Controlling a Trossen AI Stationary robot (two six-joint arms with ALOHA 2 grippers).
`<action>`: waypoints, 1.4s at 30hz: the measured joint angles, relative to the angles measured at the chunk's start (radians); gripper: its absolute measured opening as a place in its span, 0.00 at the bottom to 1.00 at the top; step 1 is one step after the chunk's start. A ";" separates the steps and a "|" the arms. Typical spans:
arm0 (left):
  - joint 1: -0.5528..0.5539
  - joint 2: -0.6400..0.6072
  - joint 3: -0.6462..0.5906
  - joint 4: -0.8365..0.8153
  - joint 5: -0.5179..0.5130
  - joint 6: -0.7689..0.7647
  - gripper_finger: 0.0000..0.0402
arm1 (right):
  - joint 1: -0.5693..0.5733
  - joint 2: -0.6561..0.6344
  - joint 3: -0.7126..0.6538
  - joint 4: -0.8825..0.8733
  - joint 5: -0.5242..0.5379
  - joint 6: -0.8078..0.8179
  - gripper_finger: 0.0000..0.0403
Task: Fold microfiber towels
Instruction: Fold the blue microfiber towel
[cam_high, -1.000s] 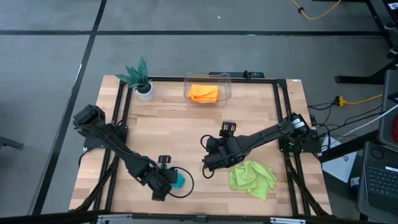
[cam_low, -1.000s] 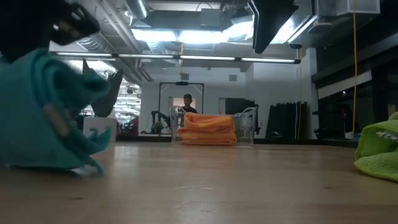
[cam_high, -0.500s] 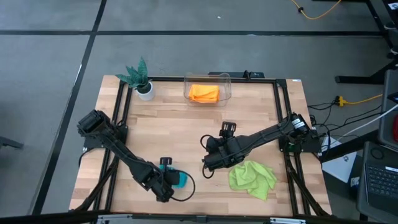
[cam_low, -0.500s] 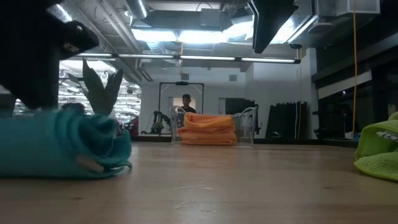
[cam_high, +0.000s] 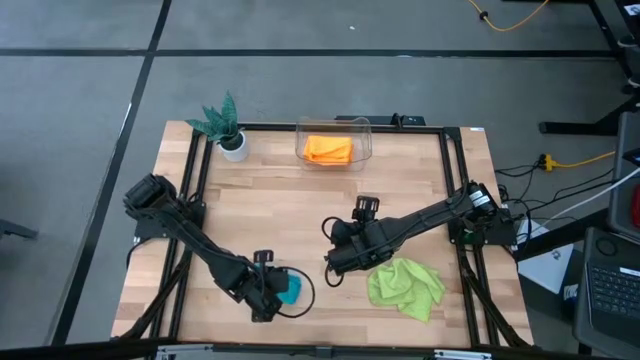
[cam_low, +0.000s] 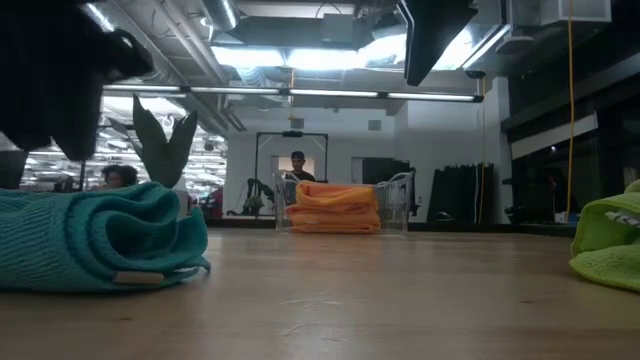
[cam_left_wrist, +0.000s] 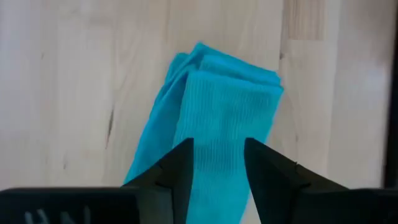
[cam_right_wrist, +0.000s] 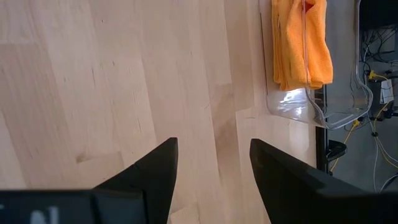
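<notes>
A teal-blue towel (cam_high: 289, 290) lies folded on the table near its front edge, its thick fold showing in the low view (cam_low: 100, 235). My left gripper (cam_left_wrist: 217, 162) is open just above the towel's near end (cam_left_wrist: 217, 112), both fingertips over it and clear of it. My right gripper (cam_high: 356, 225) is open and empty over bare wood at mid-table (cam_right_wrist: 214, 162). A lime green towel (cam_high: 405, 285) lies crumpled to its right. Orange towels (cam_high: 328, 149) lie folded in a clear bin.
The clear bin (cam_high: 362, 130) stands at the far edge's middle, and a green plant in a white pot (cam_high: 222, 122) at the far left. A black frame (cam_high: 195, 200) runs along the table's sides. Bare wood lies between the arms and the bin.
My left gripper has come down and set the teal towel on the table. A second ago the towel hung bunched and lifted; now it lies flat and folded, and the gripper stands a little above it.
</notes>
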 joint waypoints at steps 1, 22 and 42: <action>-0.001 -0.005 0.008 -0.028 0.004 -0.019 0.33 | 0.000 0.000 0.000 0.000 0.000 0.000 0.51; 0.079 0.008 -0.081 -0.004 0.102 0.056 0.32 | 0.000 0.000 0.000 0.005 0.000 -0.002 0.51; 0.080 -0.004 -0.091 -0.008 0.123 0.085 0.00 | 0.000 0.000 0.000 0.008 0.001 -0.002 0.51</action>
